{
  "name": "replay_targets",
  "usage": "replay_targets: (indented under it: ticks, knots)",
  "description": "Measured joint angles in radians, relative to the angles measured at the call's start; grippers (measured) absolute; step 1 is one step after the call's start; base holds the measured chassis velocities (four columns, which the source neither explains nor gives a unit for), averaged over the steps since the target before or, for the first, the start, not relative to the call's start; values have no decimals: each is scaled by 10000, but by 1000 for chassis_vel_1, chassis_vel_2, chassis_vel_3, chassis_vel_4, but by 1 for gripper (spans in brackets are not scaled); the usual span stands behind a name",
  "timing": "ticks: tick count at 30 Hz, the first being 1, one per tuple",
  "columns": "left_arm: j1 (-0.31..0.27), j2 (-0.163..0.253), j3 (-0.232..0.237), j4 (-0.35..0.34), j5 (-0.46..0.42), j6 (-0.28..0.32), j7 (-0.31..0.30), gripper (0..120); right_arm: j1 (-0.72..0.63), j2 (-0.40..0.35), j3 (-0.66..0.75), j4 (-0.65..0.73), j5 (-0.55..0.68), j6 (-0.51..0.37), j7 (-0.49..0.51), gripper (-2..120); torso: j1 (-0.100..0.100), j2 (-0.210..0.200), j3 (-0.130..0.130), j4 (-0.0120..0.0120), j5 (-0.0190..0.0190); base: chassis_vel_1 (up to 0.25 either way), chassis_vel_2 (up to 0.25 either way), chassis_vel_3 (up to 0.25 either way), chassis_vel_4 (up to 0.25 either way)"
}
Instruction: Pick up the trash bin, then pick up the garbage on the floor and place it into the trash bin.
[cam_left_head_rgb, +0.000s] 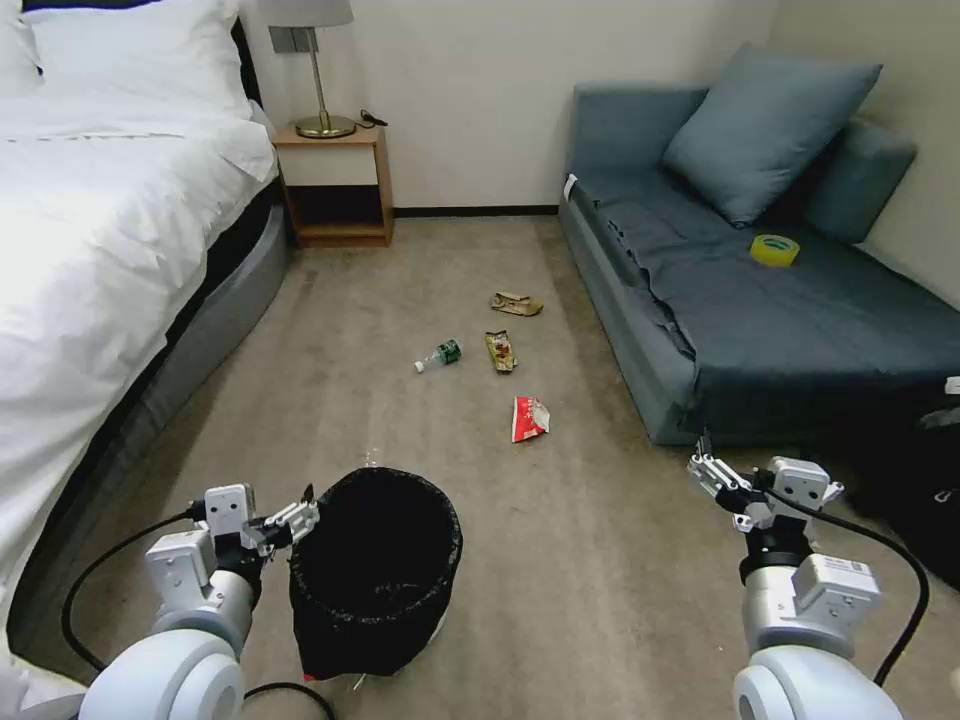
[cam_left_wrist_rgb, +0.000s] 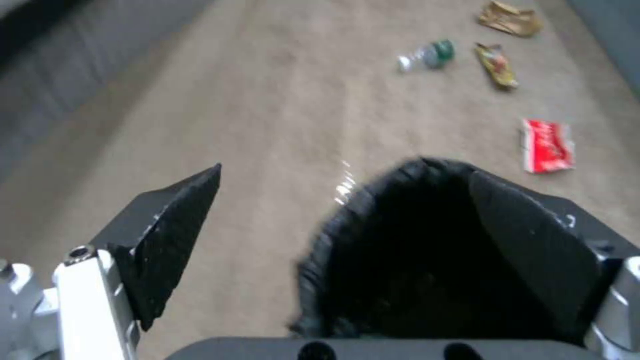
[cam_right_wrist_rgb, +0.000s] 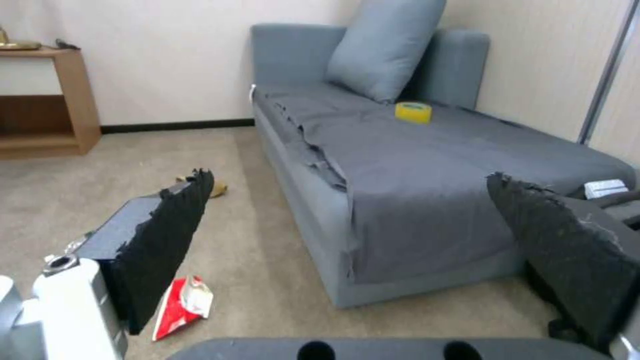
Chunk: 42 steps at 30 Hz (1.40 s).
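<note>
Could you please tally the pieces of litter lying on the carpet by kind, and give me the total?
Snack wrappers: 2, the red-and-white wrapper and the brown-gold wrapper
Crumpled tan wrappers: 1, the tan wrapper
Bottles: 1, the clear bottle
Total: 4 pieces on the floor, none in the trash bin as far as its dark inside shows.

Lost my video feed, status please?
Left gripper open at trash bin rim, not gripping. Right gripper open, idle near sofa. Garbage on carpet beyond, path unobstructed.

Four pieces of garbage (three wrappers, one bottle), one trash bin, one tape roll.
</note>
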Motion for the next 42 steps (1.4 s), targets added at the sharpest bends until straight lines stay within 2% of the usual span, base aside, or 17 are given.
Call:
replay_targets:
  ticks: [4, 11, 20, 28, 34, 37, 39, 40, 42]
  knots:
    - [-6, 13, 91, 7, -486, 19, -307, 100, 34, -45, -12, -11, -8, 0, -28, 100, 0, 0, 0, 0, 0, 0, 0, 0, 0]
    - [-157, 16, 83, 525, -377, -2, -446, 100, 145, -84, -45, -211, -11, 20, -39, 100, 0, 0, 0, 0, 0, 0, 0, 0, 0]
    - [-799, 268, 245, 2251, -713, -50, -714, 100, 313, -106, -101, -450, -52, 58, -49, 100, 0, -1, 1, 0, -1, 0, 0, 0, 0]
    - [-1124, 301, 663, 3015, -1181, -64, -918, 99, 435, -95, -110, -549, -83, 56, -68, 100, 0, 0, 1, 0, -1, 0, 0, 0, 0]
    - [-1227, 283, 756, 3368, -1305, -70, -982, 98, 505, -82, -100, -648, -92, 74, -69, 100, 0, -1, 1, 0, 0, 0, 0, 0, 0]
    - [-1236, 269, 769, 3532, -1317, -72, -990, 94, 560, -71, -98, -722, -120, 121, -68, 100, 0, 0, 1, 0, -1, 0, 0, 0, 0]
    - [-1238, 247, 764, 3656, -1319, -74, -993, 86, 601, -57, -104, -779, -144, 156, -68, 100, 0, 0, 1, 0, -1, 0, 0, 0, 0]
    - [-1238, 247, 764, 3656, -1319, -74, -993, 86, 601, -57, -104, -779, -144, 156, -68, 100, 0, 0, 1, 0, -1, 0, 0, 0, 0]
    - [-1240, 228, 745, 3709, -1318, -92, -993, 75, 625, -50, -113, -823, -161, 186, -67, 100, 0, 0, 0, 0, 2, 0, 0, 0, 0]
